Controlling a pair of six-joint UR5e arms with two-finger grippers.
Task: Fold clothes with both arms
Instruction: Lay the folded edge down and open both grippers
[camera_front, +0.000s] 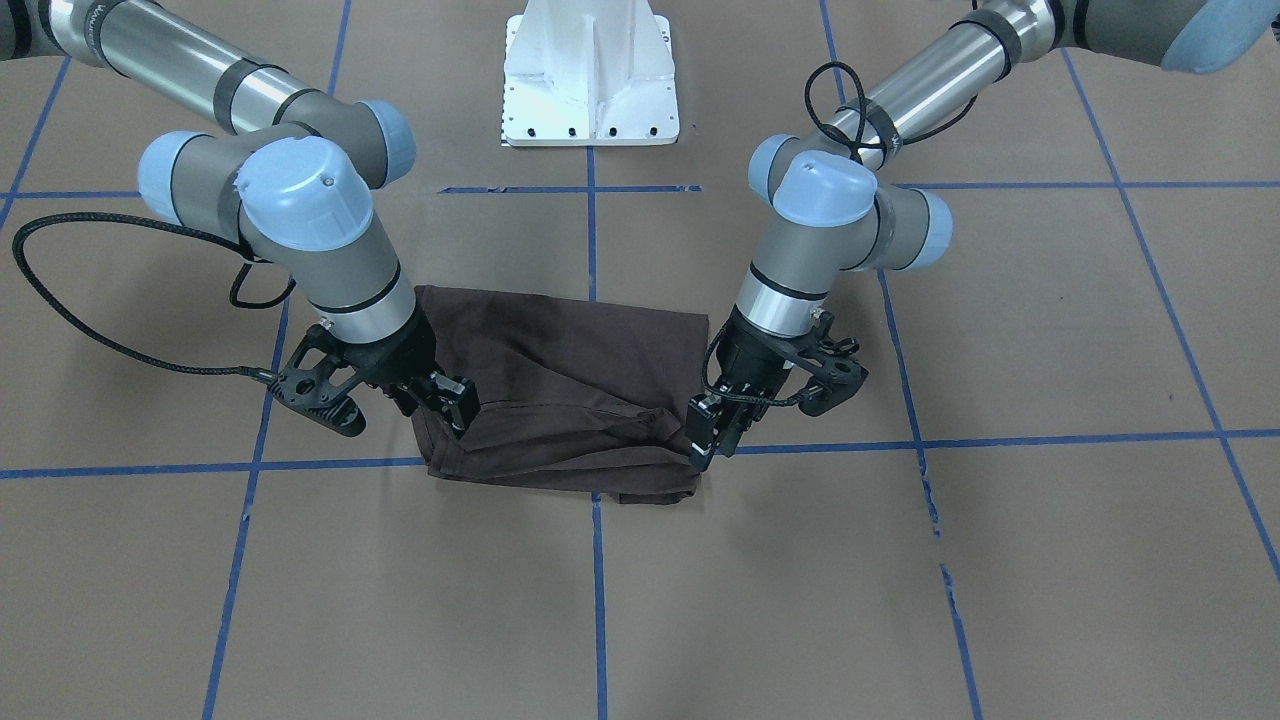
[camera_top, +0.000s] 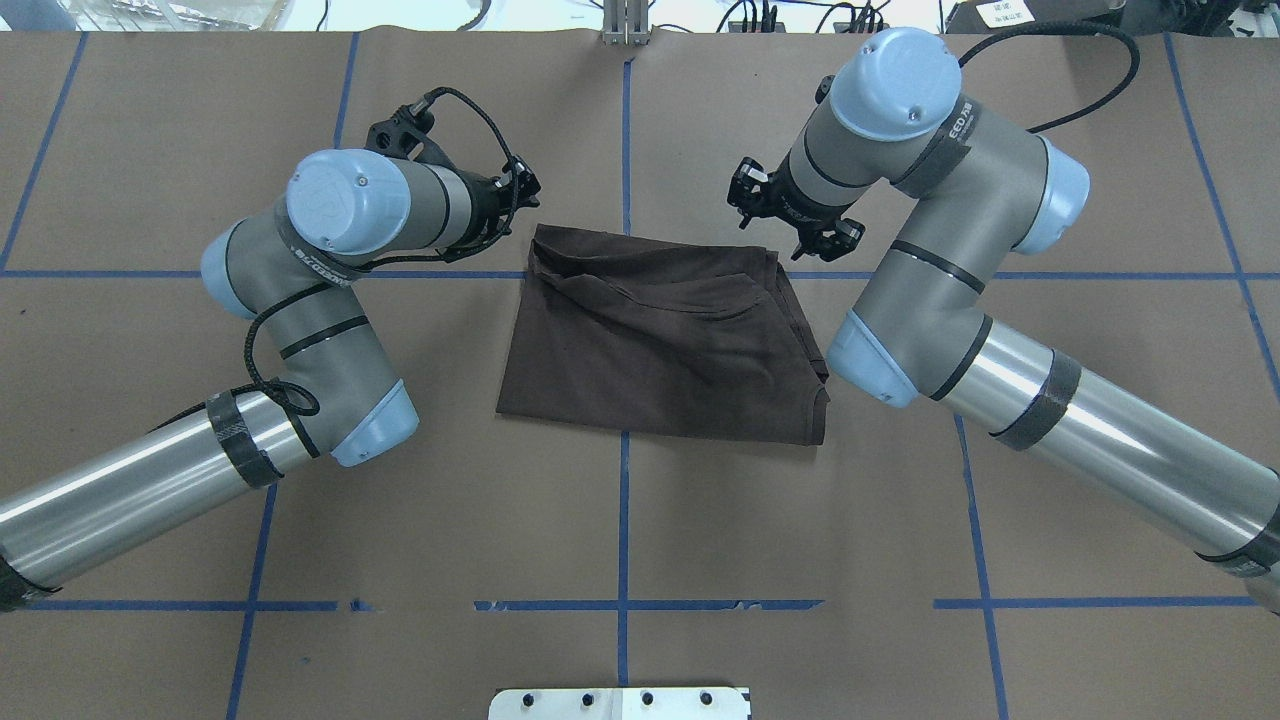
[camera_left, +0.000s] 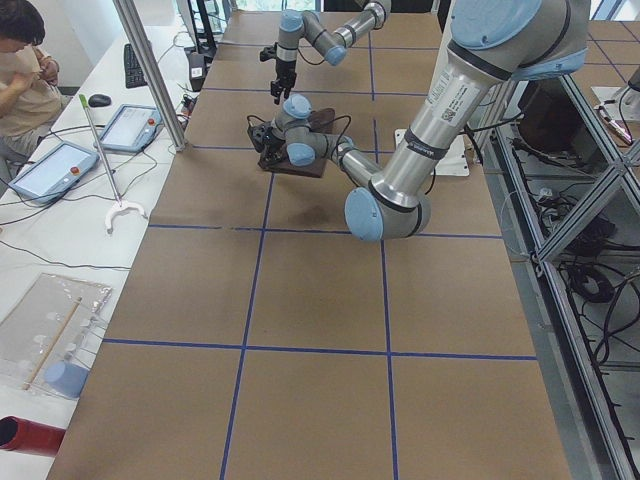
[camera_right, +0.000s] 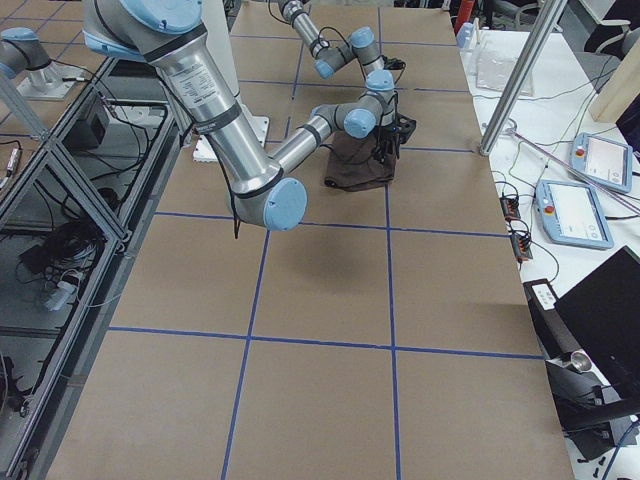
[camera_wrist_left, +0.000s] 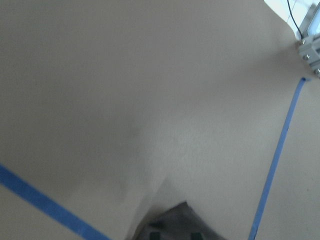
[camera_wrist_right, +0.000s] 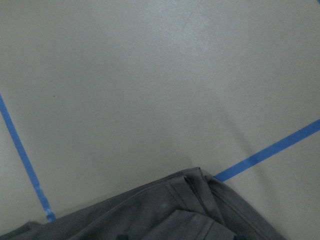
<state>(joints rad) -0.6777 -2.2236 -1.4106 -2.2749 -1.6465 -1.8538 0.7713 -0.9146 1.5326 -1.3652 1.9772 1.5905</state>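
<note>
The dark brown T-shirt (camera_front: 570, 380) lies folded into a rough rectangle at the middle of the table; it also shows in the overhead view (camera_top: 660, 340). My left gripper (camera_front: 708, 445) is at the shirt's corner farthest from the robot on my left. Its fingers are partly open above the cloth with nothing between them. My right gripper (camera_front: 455, 402) stands over the opposite far corner, its fingers apart. The shirt's hemmed corner (camera_wrist_right: 200, 200) lies flat below it. Collar, lettering and tags are hidden.
The white pedestal base (camera_front: 590, 80) stands behind the shirt. Blue tape lines (camera_front: 600, 560) grid the brown table. An operator (camera_left: 25, 70) and tablets (camera_left: 55, 170) are at a side desk beyond the table's edge.
</note>
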